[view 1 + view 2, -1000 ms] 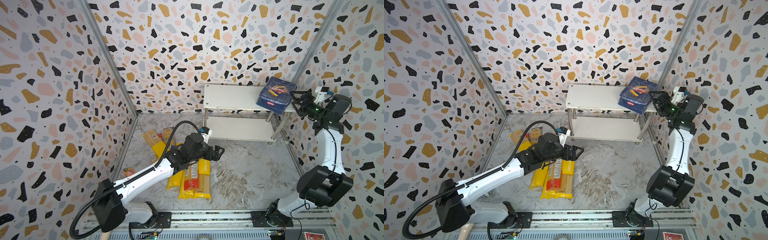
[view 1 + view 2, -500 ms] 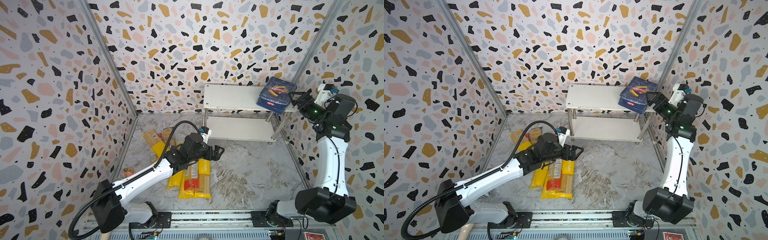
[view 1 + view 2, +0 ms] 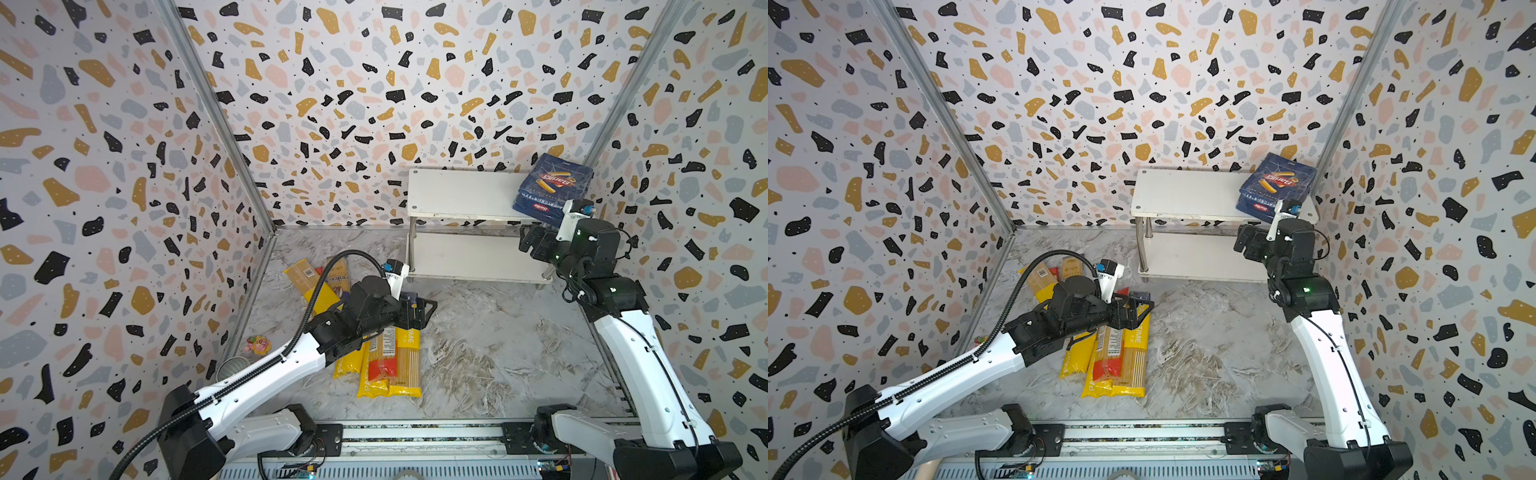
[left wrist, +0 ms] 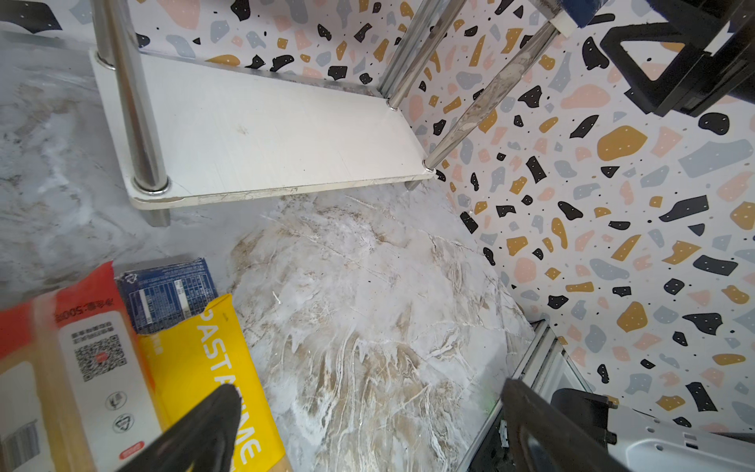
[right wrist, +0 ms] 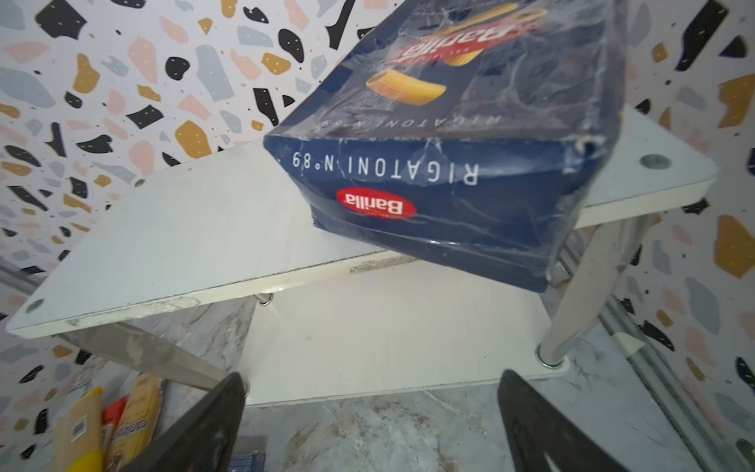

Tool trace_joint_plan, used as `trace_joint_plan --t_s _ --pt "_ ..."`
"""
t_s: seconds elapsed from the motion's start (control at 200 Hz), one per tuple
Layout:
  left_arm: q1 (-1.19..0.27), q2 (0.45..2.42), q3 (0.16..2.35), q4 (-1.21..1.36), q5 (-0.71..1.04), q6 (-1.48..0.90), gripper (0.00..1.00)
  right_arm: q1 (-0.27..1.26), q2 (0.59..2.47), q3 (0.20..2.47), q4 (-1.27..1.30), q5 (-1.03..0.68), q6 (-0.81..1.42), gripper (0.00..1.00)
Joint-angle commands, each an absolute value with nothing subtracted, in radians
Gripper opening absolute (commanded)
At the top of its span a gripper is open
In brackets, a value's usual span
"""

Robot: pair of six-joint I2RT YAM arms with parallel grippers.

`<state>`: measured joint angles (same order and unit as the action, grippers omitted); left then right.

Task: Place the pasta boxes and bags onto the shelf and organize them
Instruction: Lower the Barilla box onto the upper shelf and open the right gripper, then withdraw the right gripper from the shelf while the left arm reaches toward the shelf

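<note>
Left gripper point(image 3: 424, 312), the nearer one, wide open and empty over the 12 o'clock end of the yellow plastic spaghetti bags point(image 3: 392, 368) on the grey marbled floor point(image 3: 498, 353). Long axis roughly 12-to-6; white two-tier chrome-legged shelf point(image 3: 457, 195) at 1 o'clock.

Both top views high, looking down, wrist views close, left apparently lower, both facing the shelf point(image 4: 265, 135)

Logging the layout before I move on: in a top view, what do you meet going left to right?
Small pink toy → spaghetti bags → shelf → blue Barilla box on the shelf's right end.
</note>
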<state>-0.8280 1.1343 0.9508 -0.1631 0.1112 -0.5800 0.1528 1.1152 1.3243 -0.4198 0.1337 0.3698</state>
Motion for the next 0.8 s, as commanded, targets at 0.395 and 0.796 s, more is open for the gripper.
trace_joint_plan --t_s 0.395,0.796 --pt "-0.834 1.068 0.919 -0.167 0.078 -0.582 1.0 0.176 1.097 1.325 -0.356 0.516 0.323 0.94" --pt "-0.834 1.081 0.918 -0.163 0.067 -0.572 1.0 0.01 1.134 1.324 -0.314 0.443 0.328 0.92"
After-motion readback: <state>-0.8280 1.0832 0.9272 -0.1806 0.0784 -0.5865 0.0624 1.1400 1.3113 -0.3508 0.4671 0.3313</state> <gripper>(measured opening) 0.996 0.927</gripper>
